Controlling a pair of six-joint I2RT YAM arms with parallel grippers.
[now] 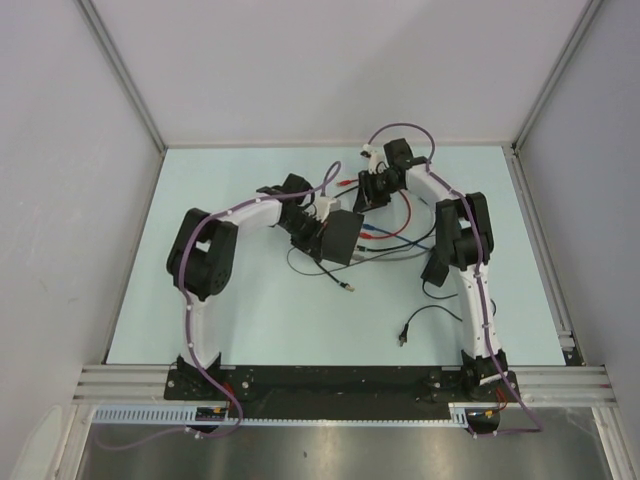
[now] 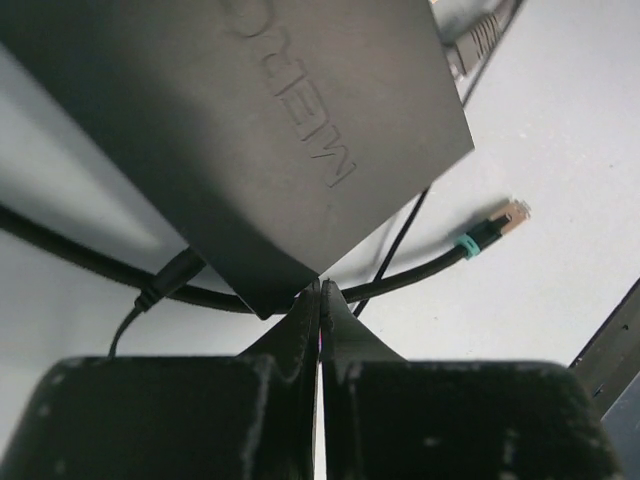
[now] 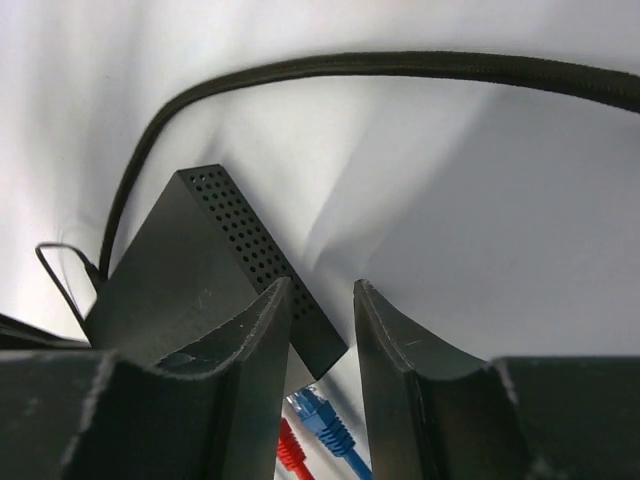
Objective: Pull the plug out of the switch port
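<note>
- At the left pincer (image 2: 320, 297): fingers pressed together, tips touching the near corner of the switch (image 2: 280, 120); cannot tell whether anything is nipped between them.
- Just above those tips: switch lying at a slant, broad lettered face turned toward the wrist camera, pale desk (image 2: 570, 110) behind.
- At the switch's far right edge: grey plug (image 2: 478, 40) sitting at a socket.
- Left of the tips: thin black lead (image 2: 165, 282) ending at the switch's lower edge.
- Right of the tips: teal-collared plug (image 2: 490, 228) lying loose on the desk, apart from the switch.
- At the right pincer (image 3: 322, 287): fingers spread, one perforated corner of the switch in the gap, left finger overlapping its face.
- Just below that corner: blue plug (image 3: 322, 418) and red plug (image 3: 290, 445) side by side; cannot tell whether either is seated.
- Farther out: thick braided cable (image 3: 400, 65) arching over the desk.
- Seen from overhead: switch near the desk's middle, left pincer on its left, right pincer just beyond its far right corner.
</note>
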